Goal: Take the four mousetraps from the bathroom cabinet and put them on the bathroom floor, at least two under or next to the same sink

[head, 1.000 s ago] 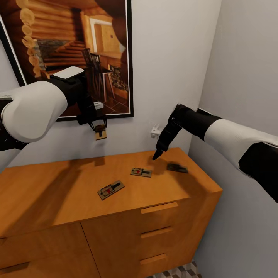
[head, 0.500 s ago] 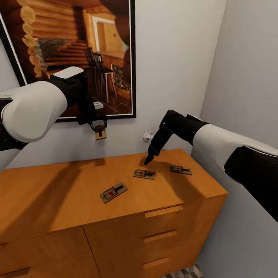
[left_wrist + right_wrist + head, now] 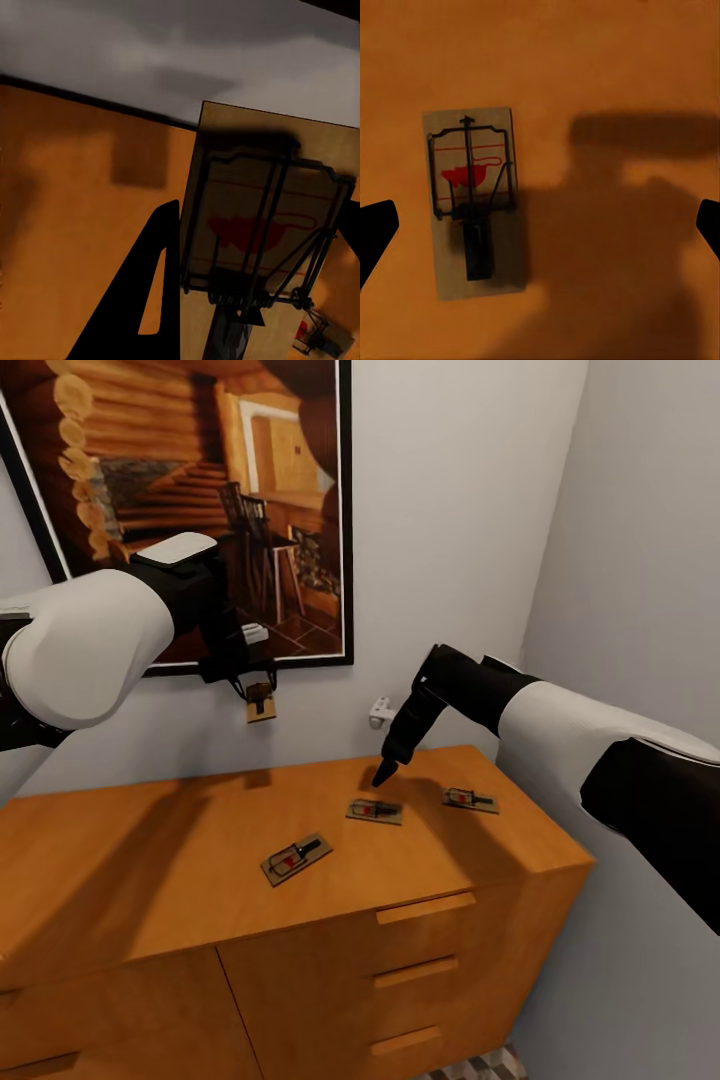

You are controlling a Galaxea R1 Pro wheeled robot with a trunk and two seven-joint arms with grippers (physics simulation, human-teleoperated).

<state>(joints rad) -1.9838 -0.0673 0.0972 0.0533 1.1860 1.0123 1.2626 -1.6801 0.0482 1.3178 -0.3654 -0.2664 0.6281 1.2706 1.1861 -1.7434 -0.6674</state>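
A black left gripper (image 3: 258,695) hangs raised before the white wall, its fingers clamped on one small brown wooden mousetrap (image 3: 261,705) with a wire spring. The black right gripper (image 3: 383,775) points down, its fingertips spread wide, hovering just above a second mousetrap (image 3: 375,811) lying flat on the orange-brown wooden cabinet top (image 3: 150,860). A third trap (image 3: 470,799) lies beside it, a fourth (image 3: 295,857) farther along the top.
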